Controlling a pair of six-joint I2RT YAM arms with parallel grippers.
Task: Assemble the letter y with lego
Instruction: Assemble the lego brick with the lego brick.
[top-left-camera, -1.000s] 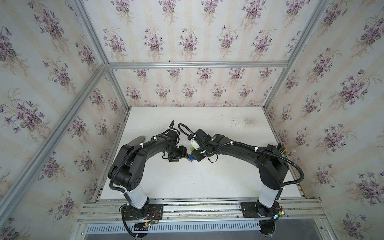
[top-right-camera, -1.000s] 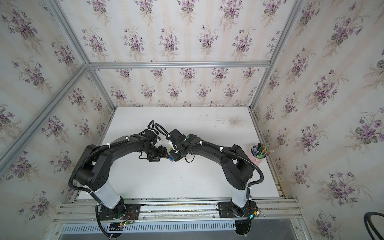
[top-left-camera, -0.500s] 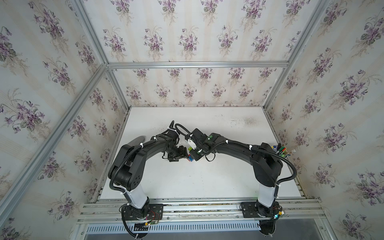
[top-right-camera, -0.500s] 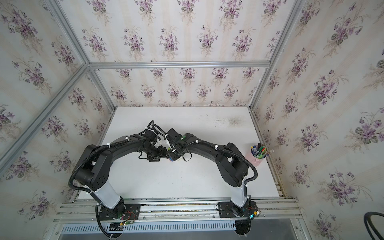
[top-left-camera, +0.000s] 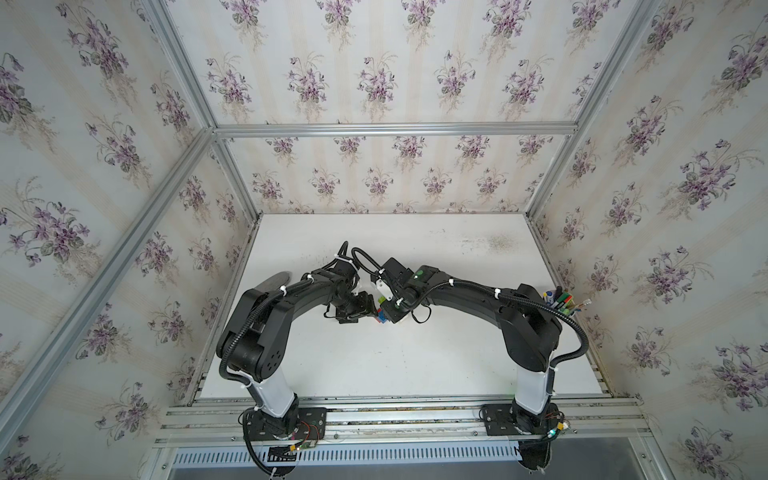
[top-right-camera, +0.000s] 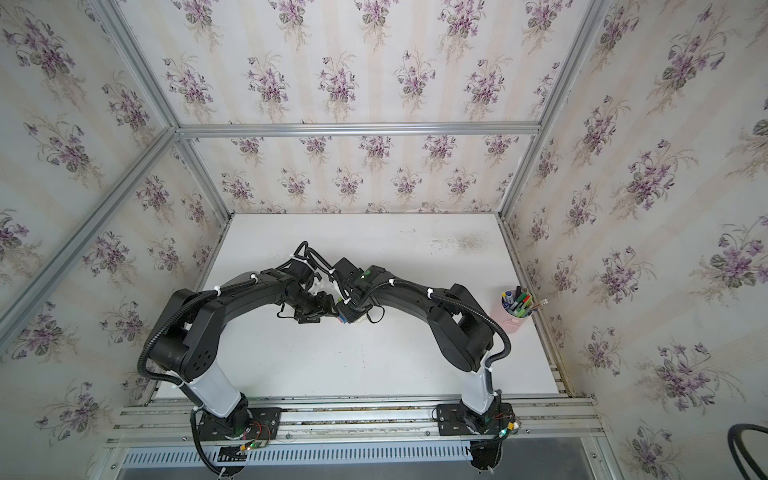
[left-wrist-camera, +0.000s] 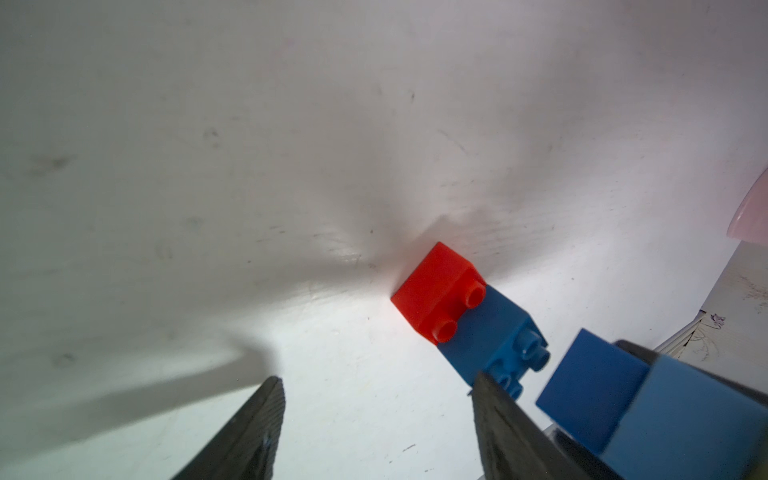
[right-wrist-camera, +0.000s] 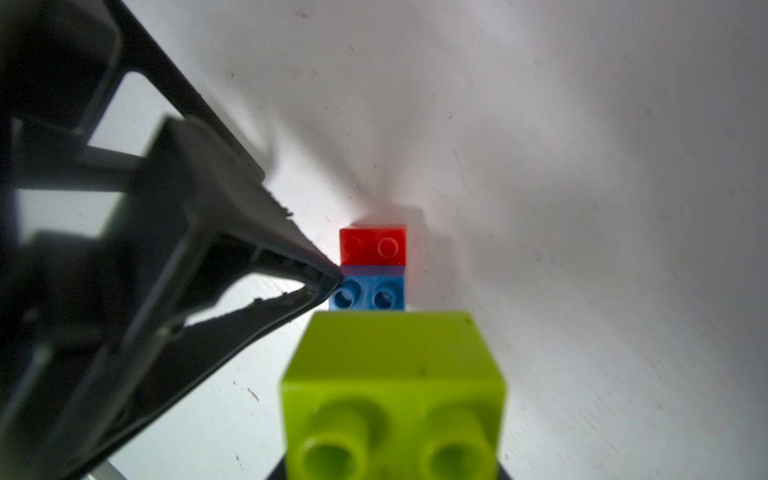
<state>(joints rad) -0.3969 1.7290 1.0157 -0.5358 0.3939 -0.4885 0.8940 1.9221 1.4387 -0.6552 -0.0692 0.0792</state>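
A red brick (left-wrist-camera: 432, 291) joined to a dark blue brick (left-wrist-camera: 486, 332) lies on the white table at mid-table. My left gripper (left-wrist-camera: 378, 378) is open and empty. One of its fingers (right-wrist-camera: 249, 232) ends at the blue brick's (right-wrist-camera: 368, 297) corner, beside the red brick (right-wrist-camera: 372, 245). I cannot tell whether it touches. My right gripper (top-left-camera: 388, 311) is shut on joined lego: a lime green brick (right-wrist-camera: 392, 361), a light blue brick (left-wrist-camera: 685, 424) and a second dark blue brick (left-wrist-camera: 590, 390). These hang just short of the pair's studs. The green brick hides the right jaws.
A pink cup of pens and markers (top-right-camera: 515, 307) stands by the right wall; the cup (top-left-camera: 561, 299) sits just behind my right arm's elbow. Floral walls with metal frame posts close in the table (top-left-camera: 415, 365) on three sides.
My right arm has edged a little to the left with its bricks, closer to the red and blue pair. The left gripper has stayed where it was, still open.
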